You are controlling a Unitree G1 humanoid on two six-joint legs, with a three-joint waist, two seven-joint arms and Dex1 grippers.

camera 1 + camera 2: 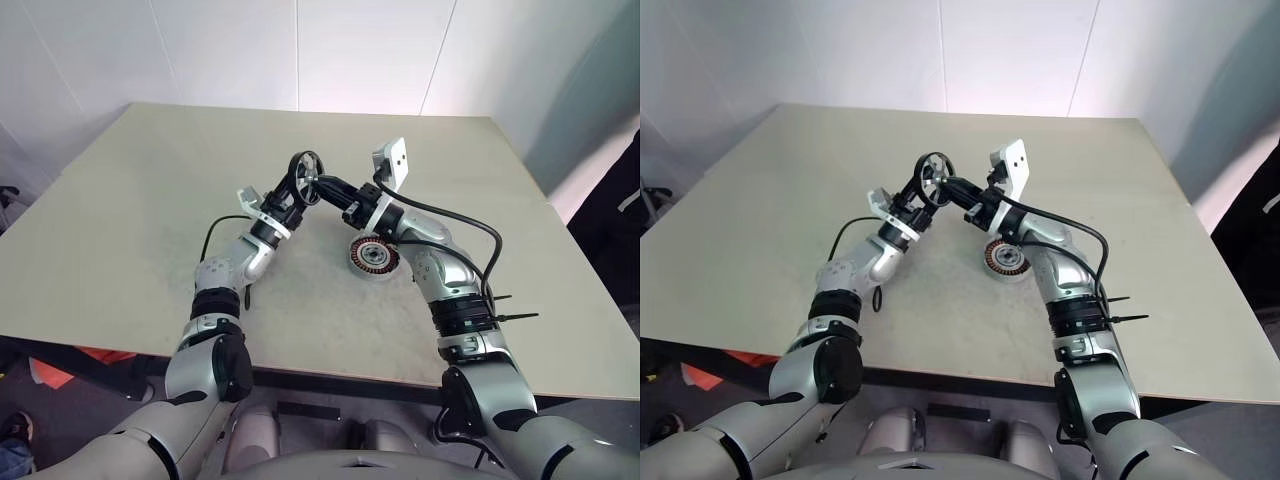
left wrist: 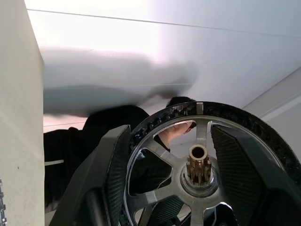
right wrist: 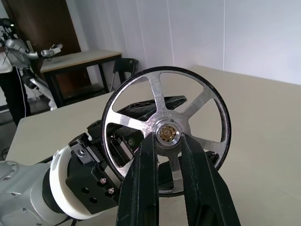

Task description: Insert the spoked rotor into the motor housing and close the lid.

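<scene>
Right gripper (image 3: 167, 141) pinches the spoked rotor (image 1: 306, 180) at its hub, held upright above the table (image 1: 130, 200). Left gripper (image 1: 290, 197), fingers spread, flanks the rim. Motor housing (image 1: 374, 257) lies below, nearer the right arm, windings facing up.

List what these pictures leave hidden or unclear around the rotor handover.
- Rotor lower rim: behind the right pincer in the right wrist view.
- Rotor rim: cut off by the left wrist view's bottom edge.
- Housing right edge: under the right arm, eye views.
- Left pincer contact: too small there.
</scene>
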